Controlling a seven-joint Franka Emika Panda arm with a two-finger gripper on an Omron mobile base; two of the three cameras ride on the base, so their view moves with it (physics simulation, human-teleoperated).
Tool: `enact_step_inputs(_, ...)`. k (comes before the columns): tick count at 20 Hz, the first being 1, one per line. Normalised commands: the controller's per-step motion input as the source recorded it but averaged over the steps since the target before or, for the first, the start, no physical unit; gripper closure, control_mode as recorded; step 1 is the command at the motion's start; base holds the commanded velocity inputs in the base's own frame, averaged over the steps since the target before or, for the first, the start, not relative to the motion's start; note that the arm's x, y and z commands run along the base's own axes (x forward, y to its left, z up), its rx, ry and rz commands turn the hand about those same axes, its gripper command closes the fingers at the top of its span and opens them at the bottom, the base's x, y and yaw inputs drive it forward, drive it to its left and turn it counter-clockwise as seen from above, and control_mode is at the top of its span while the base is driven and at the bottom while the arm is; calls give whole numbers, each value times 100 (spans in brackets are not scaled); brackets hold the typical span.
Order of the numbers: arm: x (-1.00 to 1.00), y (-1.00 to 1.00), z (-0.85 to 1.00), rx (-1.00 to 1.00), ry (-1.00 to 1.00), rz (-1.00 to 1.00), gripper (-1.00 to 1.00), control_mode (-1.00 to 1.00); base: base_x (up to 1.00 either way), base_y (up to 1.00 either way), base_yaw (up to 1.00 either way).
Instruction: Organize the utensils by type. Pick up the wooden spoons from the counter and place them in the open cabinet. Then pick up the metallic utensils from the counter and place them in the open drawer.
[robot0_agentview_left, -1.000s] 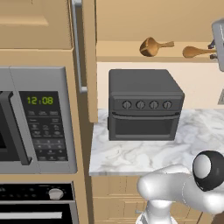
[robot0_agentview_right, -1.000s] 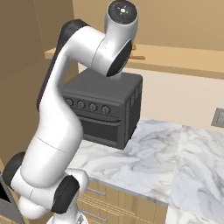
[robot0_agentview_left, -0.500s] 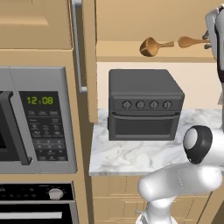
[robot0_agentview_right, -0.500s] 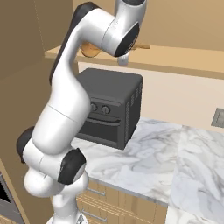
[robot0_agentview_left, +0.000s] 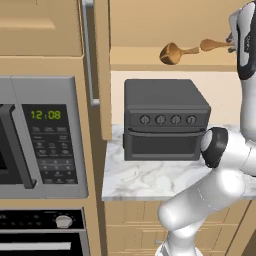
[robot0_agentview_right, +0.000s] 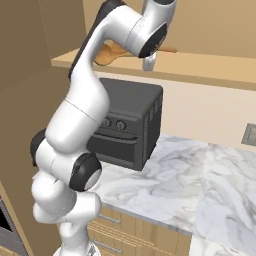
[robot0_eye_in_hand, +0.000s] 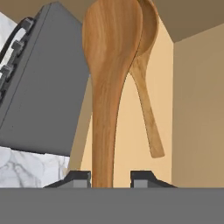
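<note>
Gripping a wooden spoon (robot0_eye_in_hand: 109, 87) by its handle, the gripper (robot0_eye_in_hand: 111, 178) risks knocking the second spoon (robot0_agentview_left: 176, 52) already lying on the cabinet shelf (robot0_agentview_left: 150, 65) just beside it.

Held wooden spoon (robot0_eye_in_hand: 109, 78) hides second spoon's (robot0_eye_in_hand: 146, 105) bowl (partly); contact unclear.

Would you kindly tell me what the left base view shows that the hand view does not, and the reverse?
Left base view alone: a grey microwave with a green clock, a tan cabinet door with a silver handle and an oven knob.

Hand view alone: the nearer orange-brown wooden spoon partly hiding the other spoon's bowl.

Both: two wooden spoons, the second on the cabinet shelf, the dark toaster oven and the white marble counter.
</note>
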Motion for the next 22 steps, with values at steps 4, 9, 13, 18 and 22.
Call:
enact_step_inputs(4, 33, -9, 0, 0, 0, 2, 100, -100, 0, 0, 0)
enact_step_inputs(9, 18, -4, -10, 0, 0, 3, 100, -100, 0, 0, 0)
enact_step_inputs(13, 11, 0, -18, 0, -3, 0, 100, -100, 0, 0, 0)
enact_step_inputs(18, 3, 0, -24, 0, -13, 0, 100, -100, 0, 0, 0)
enact_step_inputs(22, 3, 1, -28, 0, -14, 0, 100, -100, 0, 0, 0)
